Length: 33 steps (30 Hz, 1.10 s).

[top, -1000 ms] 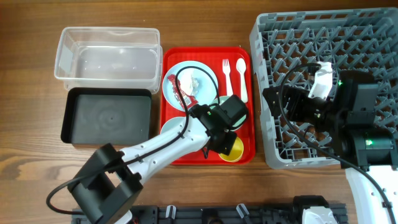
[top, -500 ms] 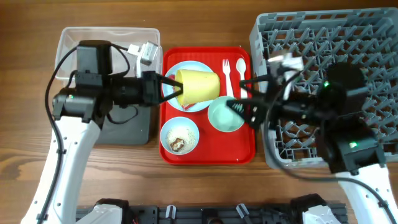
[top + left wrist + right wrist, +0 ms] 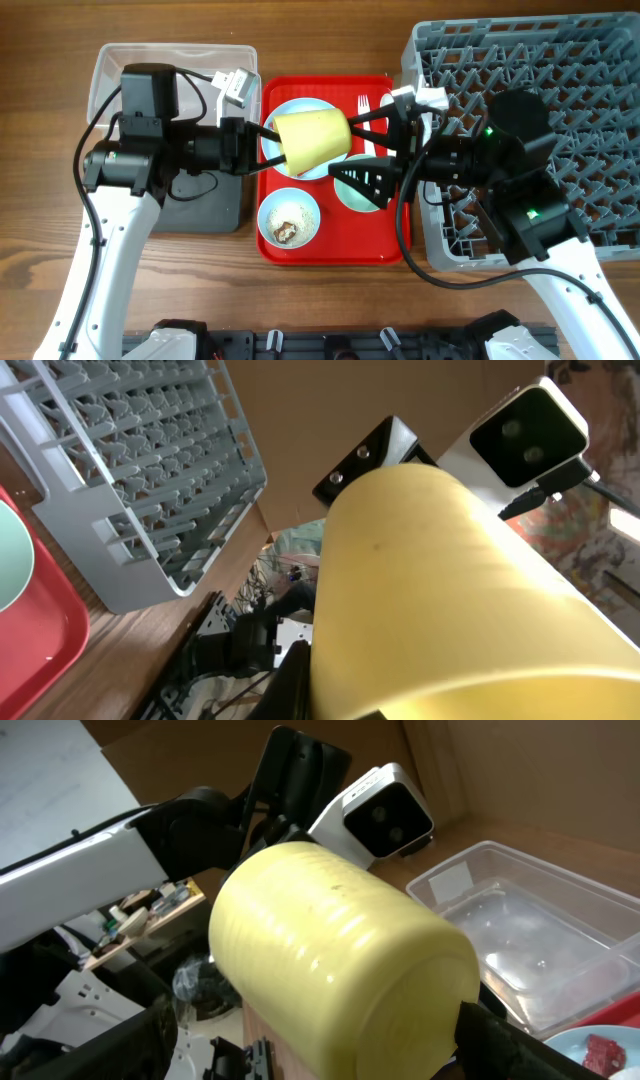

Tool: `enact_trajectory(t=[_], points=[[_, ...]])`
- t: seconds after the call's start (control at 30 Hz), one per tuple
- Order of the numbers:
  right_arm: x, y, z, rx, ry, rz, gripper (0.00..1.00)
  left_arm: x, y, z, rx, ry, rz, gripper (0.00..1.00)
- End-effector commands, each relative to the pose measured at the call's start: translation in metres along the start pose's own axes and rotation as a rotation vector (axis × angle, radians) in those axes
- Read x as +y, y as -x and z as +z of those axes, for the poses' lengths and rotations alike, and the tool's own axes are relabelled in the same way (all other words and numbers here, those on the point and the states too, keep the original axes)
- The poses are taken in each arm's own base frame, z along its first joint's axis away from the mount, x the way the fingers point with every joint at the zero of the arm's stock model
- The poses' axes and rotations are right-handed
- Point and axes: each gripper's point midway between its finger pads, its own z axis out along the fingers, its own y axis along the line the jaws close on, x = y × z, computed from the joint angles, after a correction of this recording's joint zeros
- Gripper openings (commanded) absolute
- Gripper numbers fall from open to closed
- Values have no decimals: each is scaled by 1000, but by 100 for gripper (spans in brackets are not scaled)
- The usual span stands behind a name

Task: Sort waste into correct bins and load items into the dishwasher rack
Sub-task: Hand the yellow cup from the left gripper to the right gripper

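**Yellow cup (image 3: 312, 138) held on its side over the red tray (image 3: 345, 238)**

Biggest thing on the wooden worktop (image 3: 320, 40) is the grey rack (image 3: 560, 50) at the right, pegs up, with nothing I can see in the part that shows. The right arm reaches out across its near-left corner. At the far left sit the two tubs. The clear tub (image 3: 108, 65) is at the back and the black tub (image 3: 208, 205) is in front of it, both half covered by the left arm.

The red tray lies between tubs and rack. On it, at the back, is the light blue plate (image 3: 305, 106), with the white fork (image 3: 363, 101) just to its right. In the right wrist view a red wrapper (image 3: 600, 1050) lies on the plate's edge. The mint bowl (image 3: 348, 203) sits at the tray's right, partly behind a black finger. The blue bowl (image 3: 270, 205) sits at the front with rice and brown bits (image 3: 288, 230) inside.

The cup hangs above the plate, lying sideways, not touching the tray. The left claw (image 3: 277, 147) pinches its left end. From the left wrist the cup (image 3: 450, 590) fills about the right half of the view, with the rack (image 3: 130, 460) at the left.

The right claw (image 3: 358, 148) is spread wide, one finger behind the cup's right end and one in front. Whether they touch it, I cannot tell. Its camera shows the cup (image 3: 330, 960) close up, with the clear tub (image 3: 540, 940) beyond.
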Motion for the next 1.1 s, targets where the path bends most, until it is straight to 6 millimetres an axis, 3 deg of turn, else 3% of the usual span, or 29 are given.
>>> enact_trajectory(t=[0.0,0.13,0.43,0.6,0.7,0.9,0.97,1.07], points=[[-7,-1,-1,10,4,53,90,-23,-13,8,76,-106,45,4],[-9,11,-22,-29,2,64,90,-22,-8,3,54,-100,54,4],[30,1,-27,46,239,9,90,-24,-6,4,53,-103,100,4],[44,-4,-11,62,272,-11,88,-21,-5,5,49,-87,101,4],[37,-3,2,43,205,-7,83,-23,-9,10,68,-92,105,4],[33,-2,4,35,178,-3,82,-21,-12,18,84,-76,109,4],[34,-2,3,38,185,-3,64,-22,-12,18,83,-77,114,4],[38,-4,2,49,210,-2,60,-22,-11,18,82,-77,121,6]])
